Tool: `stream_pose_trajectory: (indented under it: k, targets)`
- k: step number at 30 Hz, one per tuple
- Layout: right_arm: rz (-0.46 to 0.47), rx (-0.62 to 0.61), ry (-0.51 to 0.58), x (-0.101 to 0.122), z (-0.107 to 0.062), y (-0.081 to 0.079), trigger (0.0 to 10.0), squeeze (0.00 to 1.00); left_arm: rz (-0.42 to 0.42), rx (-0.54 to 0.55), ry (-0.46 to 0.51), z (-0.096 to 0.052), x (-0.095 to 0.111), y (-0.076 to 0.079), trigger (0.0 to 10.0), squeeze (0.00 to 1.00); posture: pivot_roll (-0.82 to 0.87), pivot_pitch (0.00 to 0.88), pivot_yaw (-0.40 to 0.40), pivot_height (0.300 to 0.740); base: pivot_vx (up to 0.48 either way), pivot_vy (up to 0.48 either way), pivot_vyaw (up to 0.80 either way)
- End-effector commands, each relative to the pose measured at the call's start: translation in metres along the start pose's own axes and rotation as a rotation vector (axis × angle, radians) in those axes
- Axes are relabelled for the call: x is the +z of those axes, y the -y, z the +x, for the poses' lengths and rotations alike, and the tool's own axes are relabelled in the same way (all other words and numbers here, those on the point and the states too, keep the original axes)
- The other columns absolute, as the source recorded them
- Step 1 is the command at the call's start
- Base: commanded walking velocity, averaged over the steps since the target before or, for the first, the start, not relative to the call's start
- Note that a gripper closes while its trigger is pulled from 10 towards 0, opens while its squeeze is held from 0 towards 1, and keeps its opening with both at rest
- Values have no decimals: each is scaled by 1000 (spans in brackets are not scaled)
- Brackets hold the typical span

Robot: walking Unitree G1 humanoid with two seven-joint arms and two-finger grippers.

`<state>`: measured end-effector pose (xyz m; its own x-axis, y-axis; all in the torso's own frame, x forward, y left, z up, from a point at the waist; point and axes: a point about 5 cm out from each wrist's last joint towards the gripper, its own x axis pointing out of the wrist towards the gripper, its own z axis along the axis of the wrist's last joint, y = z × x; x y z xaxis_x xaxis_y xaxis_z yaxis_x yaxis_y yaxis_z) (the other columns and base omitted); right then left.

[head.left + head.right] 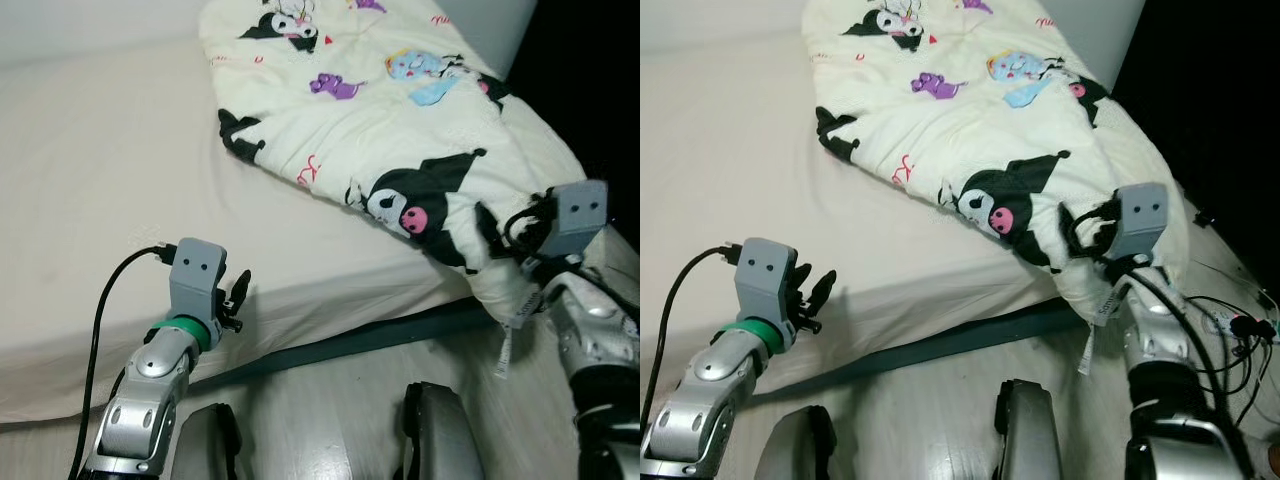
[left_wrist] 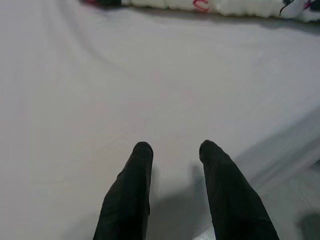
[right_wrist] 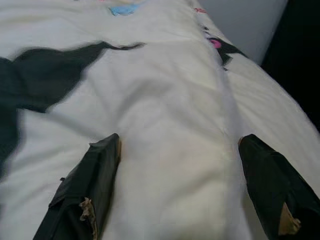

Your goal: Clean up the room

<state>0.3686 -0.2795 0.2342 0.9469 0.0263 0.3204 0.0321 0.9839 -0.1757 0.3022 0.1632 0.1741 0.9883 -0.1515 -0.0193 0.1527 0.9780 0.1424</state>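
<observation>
At the bed's corner the right gripper point(image 3: 180, 190) straddled the quilt point(image 1: 400, 110), fingers wide (nothing pinched yet); next it likely needed closing. The left gripper point(image 2: 175, 165) hovered parted, empty.

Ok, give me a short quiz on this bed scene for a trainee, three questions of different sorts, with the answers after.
1. True or false: the right tool has its fingers spread wide around a fold of the cartoon-print comforter.
2. Multiple choice: the left tool is over A) the comforter, B) the bare sheet, C) the wooden floor.
3. Short answer: which corner of the comforter hangs off the mattress edge?

Key: 1 true. 2 B; its fingers are slightly parted, holding nothing. 3 the near corner on the robot's right, at the right tool, drooping toward the floor.
</observation>
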Motion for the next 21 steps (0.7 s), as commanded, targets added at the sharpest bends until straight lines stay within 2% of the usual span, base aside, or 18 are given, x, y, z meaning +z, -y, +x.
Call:
stream_pose_trajectory:
  k: [1, 5, 6, 7, 8, 9, 11, 13, 14, 15, 18, 19, 20, 21]
  targets:
    - [-15, -36, -21, -6, -3, 7, 10000, 0, 11, 18, -45, -6, -7, -5, 10000, 0, 67, 361, 178, 450, 0, 0, 0]
    - [34, -51, -35, -10, -4, 10, 10000, 0, 14, 12, -53, -9, -8, -4, 10000, 0, 74, 364, 186, 450, 0, 0, 0]
    - [161, -30, -54, -18, -5, 7, 10000, 0, 16, 5, -60, -10, -8, -2, 10000, 0, 76, 364, 187, 450, 0, 0, 0]
    - [161, -30, -54, -18, -5, 7, 10000, 0, 16, 5, -60, -10, -8, -2, 10000, 0, 76, 364, 187, 450, 0, 0, 0]
    - [220, -14, -62, -21, -5, 5, 10000, 0, 17, 4, -62, -10, -8, -2, 10000, 0, 80, 363, 189, 450, 0, 0, 0]
    - [220, -14, -62, -21, -5, 5, 10000, 0, 17, 4, -62, -10, -8, -2, 10000, 0, 80, 363, 189, 450, 0, 0, 0]
    - [414, 90, -101, -33, -5, -12, 10000, 0, 18, 4, -64, -10, -7, -2, 10000, 0, 82, 358, 187, 450, 0, 0, 0]
    - [547, 217, -117, -39, -5, -31, 10000, 0, 18, 7, -66, -9, -6, -2, 10000, 0, 79, 350, 182, 450, 0, 0, 0]
    - [547, 217, -117, -39, -5, -31, 10000, 0, 18, 7, -66, -9, -6, -2, 10000, 0, 79, 350, 182, 450, 0, 0, 0]
    - [571, 264, -119, -40, -5, -38, 10000, 0, 18, 9, -67, -9, -5, -2, 10000, 0, 79, 350, 182, 450, 0, 0, 0]
    - [560, 589, -106, -34, -10, -86, 10000, 0, 13, 10, -69, -7, -5, -1, 10000, 0, 56, 338, 180, 450, 0, 0, 0]
    - [560, 589, -106, -34, -10, -86, 10000, 0, 13, 10, -69, -7, -5, -1, 10000, 0, 56, 338, 180, 450, 0, 0, 0]
    - [554, 707, -99, -29, -15, -104, 10000, 0, 9, 6, -67, -6, -5, 0, 10000, 0, 46, 332, 179, 450, 0, 0, 0]
    - [554, 707, -99, -29, -15, -104, 10000, 0, 9, 6, -67, -6, -5, 0, 10000, 0, 46, 332, 179, 450, 0, 0, 0]
